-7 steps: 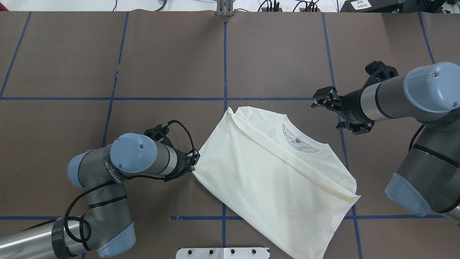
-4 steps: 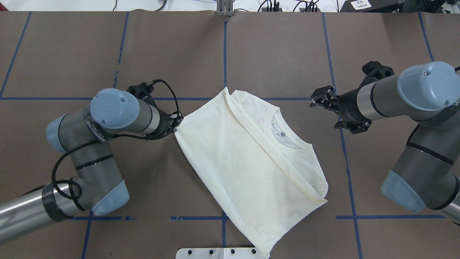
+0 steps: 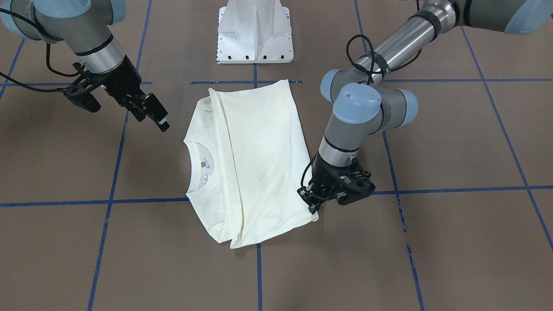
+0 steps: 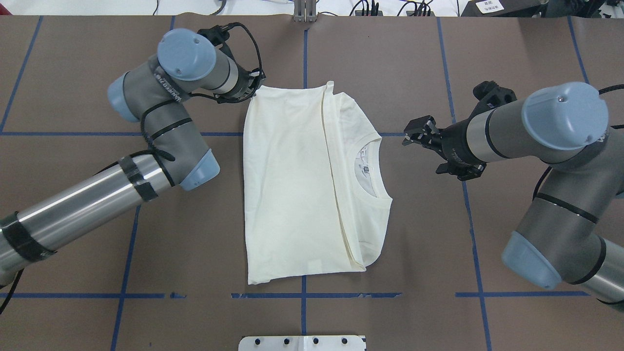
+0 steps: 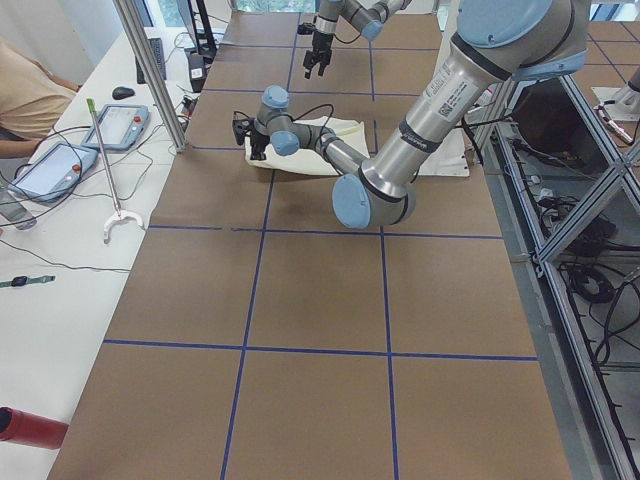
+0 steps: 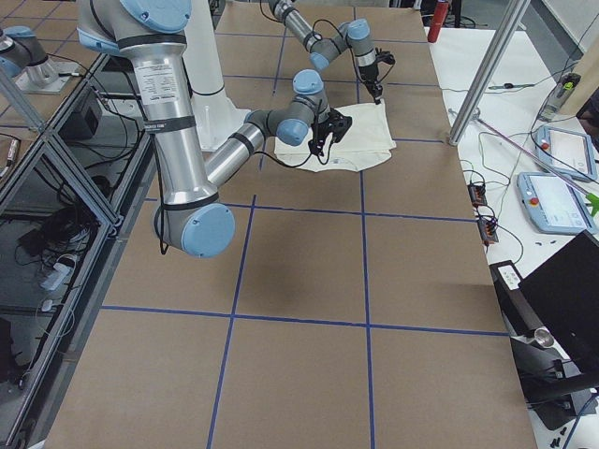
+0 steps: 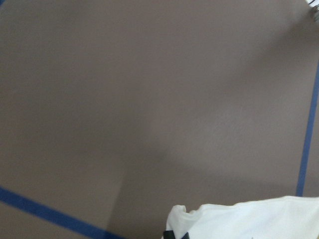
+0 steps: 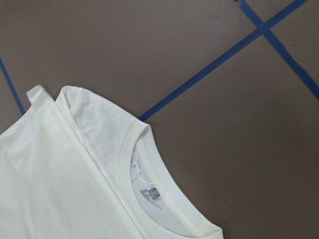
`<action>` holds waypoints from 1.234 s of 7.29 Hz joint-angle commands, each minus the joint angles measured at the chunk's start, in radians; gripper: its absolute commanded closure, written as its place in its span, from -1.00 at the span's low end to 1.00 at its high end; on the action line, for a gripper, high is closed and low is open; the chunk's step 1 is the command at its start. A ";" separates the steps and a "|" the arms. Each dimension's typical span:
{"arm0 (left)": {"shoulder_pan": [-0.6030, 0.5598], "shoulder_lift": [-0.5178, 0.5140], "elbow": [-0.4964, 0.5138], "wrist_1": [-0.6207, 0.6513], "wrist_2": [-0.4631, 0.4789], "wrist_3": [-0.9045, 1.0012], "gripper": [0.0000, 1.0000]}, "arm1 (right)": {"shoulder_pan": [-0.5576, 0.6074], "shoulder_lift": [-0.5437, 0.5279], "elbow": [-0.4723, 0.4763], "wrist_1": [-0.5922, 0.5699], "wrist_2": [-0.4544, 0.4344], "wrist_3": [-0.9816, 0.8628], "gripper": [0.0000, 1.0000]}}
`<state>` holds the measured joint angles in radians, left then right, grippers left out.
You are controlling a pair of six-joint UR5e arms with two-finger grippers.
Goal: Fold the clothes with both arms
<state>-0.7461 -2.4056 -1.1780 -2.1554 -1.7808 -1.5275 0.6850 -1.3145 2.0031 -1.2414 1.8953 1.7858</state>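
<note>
The clothes are one cream shirt (image 4: 292, 185) folded lengthwise, lying flat mid-table with its ribbed collar (image 4: 378, 168) toward my right side. No print shows. My left gripper (image 4: 254, 90) is low at the shirt's far left corner, shut on that corner; the front view shows it pinching the fabric edge (image 3: 312, 206), and cloth (image 7: 249, 221) fills the bottom of the left wrist view. My right gripper (image 4: 417, 139) hovers open just right of the collar, holding nothing, also seen in the front view (image 3: 153, 113). The right wrist view looks down on the collar (image 8: 164, 179).
Brown table cover with a blue tape grid (image 4: 304, 58). The white pedestal base (image 3: 255, 34) stands at the near edge behind the shirt. A side bench with tablets (image 5: 115, 125), cables, a metal post (image 5: 150, 70) and a seated person (image 5: 20, 90) lies beyond the far edge.
My left gripper has pulled the shirt's corner away from the robot, swinging the shirt from a diagonal to square with the grid. My right gripper has drifted slightly toward the collar, still open.
</note>
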 commanded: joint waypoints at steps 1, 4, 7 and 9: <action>-0.007 -0.075 0.104 -0.030 0.012 0.068 0.56 | -0.118 0.053 -0.012 -0.012 -0.162 0.007 -1.00; -0.006 0.061 -0.127 -0.018 -0.053 0.084 0.26 | -0.293 0.153 -0.104 -0.202 -0.214 -0.171 -1.00; -0.010 0.100 -0.138 -0.015 -0.051 0.084 0.26 | -0.366 0.268 -0.191 -0.399 -0.237 -0.473 -1.00; -0.010 0.111 -0.140 -0.015 -0.051 0.083 0.26 | -0.380 0.277 -0.204 -0.423 -0.233 -0.557 -1.00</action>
<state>-0.7556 -2.3004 -1.3167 -2.1707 -1.8316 -1.4446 0.3147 -1.0495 1.8105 -1.6439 1.6613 1.2819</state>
